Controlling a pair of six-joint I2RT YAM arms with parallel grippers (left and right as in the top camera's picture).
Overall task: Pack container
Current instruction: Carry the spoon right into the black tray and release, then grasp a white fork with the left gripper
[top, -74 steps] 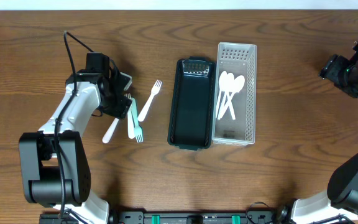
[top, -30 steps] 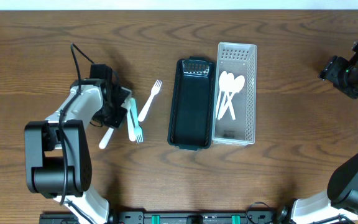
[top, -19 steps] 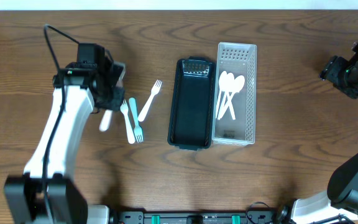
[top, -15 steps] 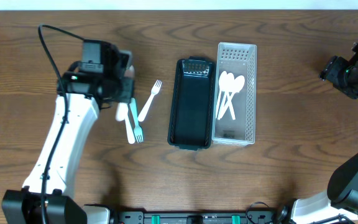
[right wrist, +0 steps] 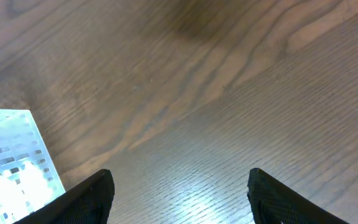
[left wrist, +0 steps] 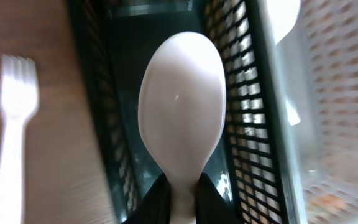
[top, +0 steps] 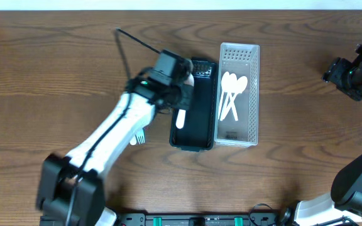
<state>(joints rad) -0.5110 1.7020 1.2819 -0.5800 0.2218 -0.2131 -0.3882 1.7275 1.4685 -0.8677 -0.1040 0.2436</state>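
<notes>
Tool first: your left tool (top: pixel 180 95) is clamped on the handle of a white spoon (left wrist: pixel 182 106); its dark fingers (left wrist: pixel 151 200) pinch just below the bowl. That spoon hangs over the black basket (top: pixel 197 129), toward the long wall that faces away from the clear basket (top: pixel 255 94); you cannot tell whether it touches the floor of the black basket. Touching the black basket along its other long wall, the clear basket holds a bunch of white spoons (top: pixel 231 94). On the bench (top: pixel 294 176) just outside the black basket, on the arm's side, lies a white fork (left wrist: pixel 14 124). Your right tool (right wrist: pixel 180 190) is spread wide with nothing between its fingers (right wrist: pixel 89 198); it hangs over bare bench, well apart from the black basket, beyond the clear one.
</notes>
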